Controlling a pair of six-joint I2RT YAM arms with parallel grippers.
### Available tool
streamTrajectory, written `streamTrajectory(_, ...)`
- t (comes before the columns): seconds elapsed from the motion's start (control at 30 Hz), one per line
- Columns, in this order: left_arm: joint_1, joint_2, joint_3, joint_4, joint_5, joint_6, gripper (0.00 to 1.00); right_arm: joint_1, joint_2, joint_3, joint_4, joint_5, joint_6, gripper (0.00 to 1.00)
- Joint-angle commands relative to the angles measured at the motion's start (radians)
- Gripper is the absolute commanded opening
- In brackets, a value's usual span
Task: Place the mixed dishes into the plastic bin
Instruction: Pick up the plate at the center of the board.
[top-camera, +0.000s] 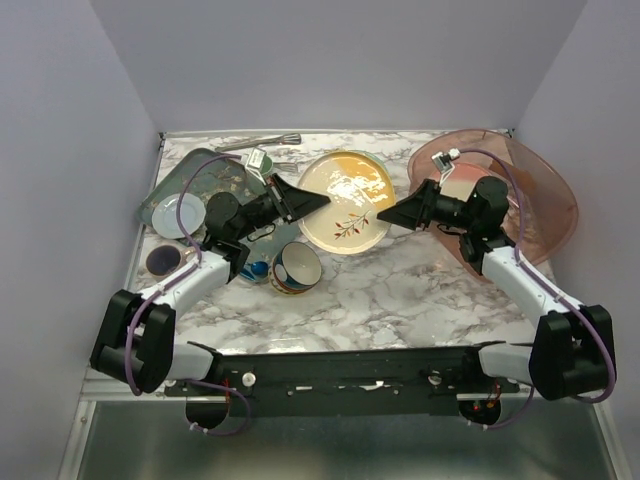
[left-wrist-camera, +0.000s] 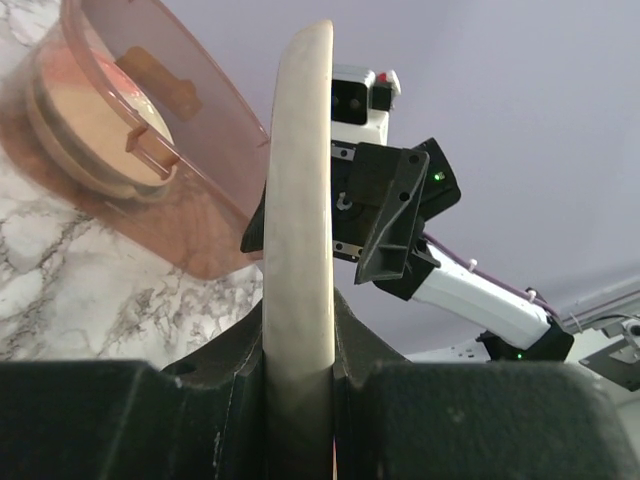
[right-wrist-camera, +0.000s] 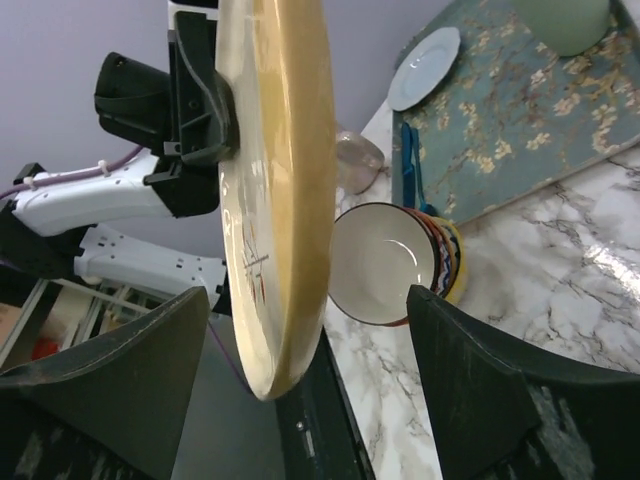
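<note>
The yellow-and-cream sprig plate (top-camera: 345, 200) is held off the marble table, tilted. My left gripper (top-camera: 300, 203) is shut on its left rim; in the left wrist view the plate (left-wrist-camera: 298, 200) stands edge-on between the jaws of that gripper (left-wrist-camera: 298, 400). My right gripper (top-camera: 384, 216) is open at the plate's right rim, and the rim (right-wrist-camera: 285, 250) sits between its spread fingers (right-wrist-camera: 500, 390) without contact. The blue-yellow patterned bowl (top-camera: 295, 267) lies on its side below the plate (right-wrist-camera: 385, 262). The plastic bin (top-camera: 545, 175) stands tilted at the right, with plates inside (left-wrist-camera: 90, 130).
A dark-green floral tray (top-camera: 200, 175) lies at the back left with a small pale plate (top-camera: 178, 213) on it. Metal utensils (top-camera: 262, 143) lie at the back edge. A small dark glass (top-camera: 163, 260) and a blue item (top-camera: 255, 270) sit near the left arm.
</note>
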Motion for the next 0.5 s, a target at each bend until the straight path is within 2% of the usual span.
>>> streamTrajectory(0.0,-0.042,0.02,0.029,0.168,-0.009,-0.045,0.0,0.013,0.008,-0.015,0.151,-0.08,0.096,0.83)
streamTrajectory(0.07,-0.05,0.034,0.034,0.171,-0.015,-0.041,0.0,0.015,0.004,-0.024,0.179,-0.09,0.115,0.78)
streamTrajectory(0.17,-0.056,0.049,0.041,0.172,-0.018,-0.041,0.0,0.015,-0.008,-0.03,0.21,-0.094,0.144,0.51)
streamTrajectory(0.2,-0.057,0.052,0.043,0.172,-0.02,-0.041,0.0,0.015,-0.015,-0.036,0.217,-0.092,0.153,0.35)
streamTrajectory(0.27,-0.059,0.055,0.048,0.165,-0.026,-0.037,0.0,0.015,-0.019,-0.036,0.219,-0.092,0.156,0.23)
streamTrajectory(0.3,-0.06,0.057,0.049,0.163,-0.026,-0.034,0.0,0.015,-0.021,-0.036,0.222,-0.092,0.164,0.13)
streamTrajectory(0.4,-0.067,0.058,0.057,0.15,-0.025,-0.028,0.0,0.015,-0.028,-0.036,0.231,-0.1,0.17,0.0)
streamTrajectory(0.47,-0.068,0.058,0.061,0.128,-0.018,-0.023,0.02,0.01,-0.042,-0.036,0.231,-0.107,0.17,0.0)
